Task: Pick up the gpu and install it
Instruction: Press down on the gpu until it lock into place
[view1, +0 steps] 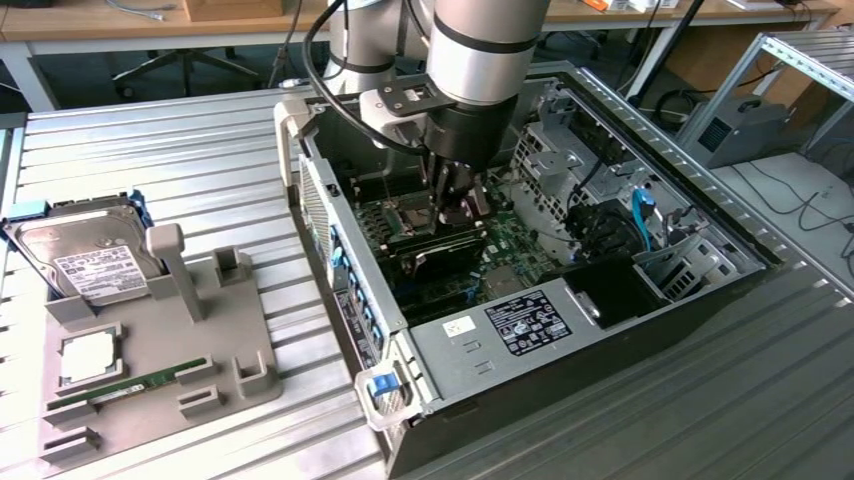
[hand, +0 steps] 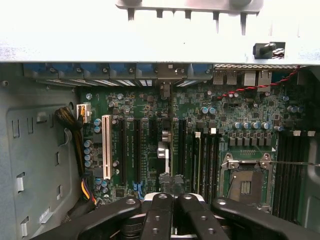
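Wrist view: gripper (hand: 172, 207) at bottom center, fingers closed on the gpu (hand: 168, 135), seen edge-on. Card's long axis runs straight up the frame from the fingers, standing over the motherboard (hand: 235, 112) slots inside the case (view1: 534, 330).

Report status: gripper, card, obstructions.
Gripper shut on the thin dark gpu card, edge-on over the green motherboard's slots inside the open computer case. Obstructions: none visible.

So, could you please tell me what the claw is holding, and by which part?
The claw is shut on the gpu, pinching the thin card's upper edge.
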